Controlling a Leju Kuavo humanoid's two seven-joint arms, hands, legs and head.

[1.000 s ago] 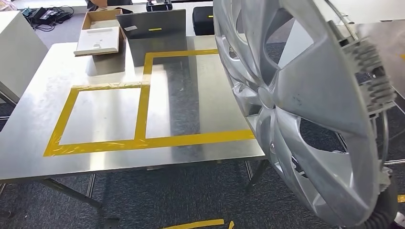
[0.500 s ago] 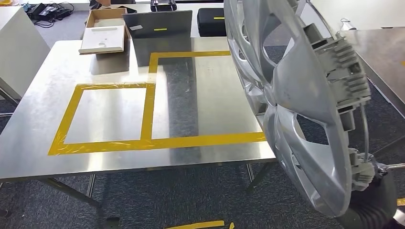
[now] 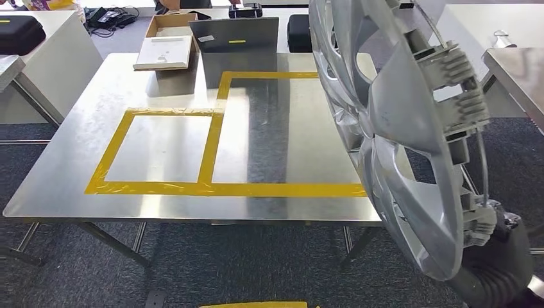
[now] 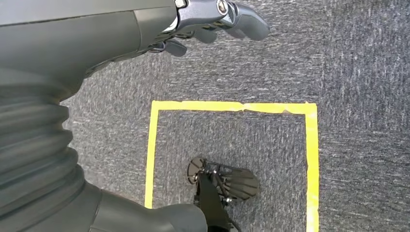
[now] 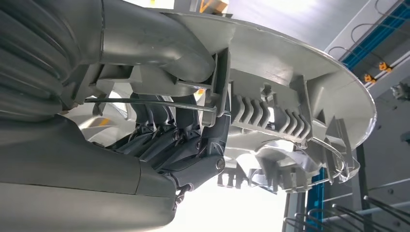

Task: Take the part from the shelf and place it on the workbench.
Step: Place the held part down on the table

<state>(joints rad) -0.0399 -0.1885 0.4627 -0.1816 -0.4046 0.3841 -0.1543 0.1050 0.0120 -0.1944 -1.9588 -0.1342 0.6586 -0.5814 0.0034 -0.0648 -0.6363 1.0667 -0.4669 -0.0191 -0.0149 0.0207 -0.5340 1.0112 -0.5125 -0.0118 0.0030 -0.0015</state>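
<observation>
The part is a big silver wheel cover (image 3: 398, 128), held upright and nearly edge-on at the right of the head view, over the workbench's right edge. My right hand (image 5: 183, 140) grips its rim from the ribbed back side (image 5: 290, 96), thumb over the edge, fingers under the clips. In the head view the cover hides most of that hand, and its ribbed wrist cover (image 3: 497, 279) shows below it. The steel workbench (image 3: 282, 147) carries two rectangles of yellow tape (image 3: 212, 188). My left hand (image 4: 217, 17) hangs over grey carpet, its fingers loose and holding nothing.
At the bench's far edge lie a cardboard box with a white tray (image 3: 168, 38), an upright grey plate (image 3: 237, 35) and a black case (image 3: 298, 29). A second steel table (image 3: 516, 70) stands at the right, a white cabinet (image 3: 51, 58) at the left. Yellow tape (image 4: 232, 106) marks the floor.
The whole picture has shifted, so the camera moved: the bench now sits further right and more squarely ahead. The wheel cover has turned more edge-on in my right hand.
</observation>
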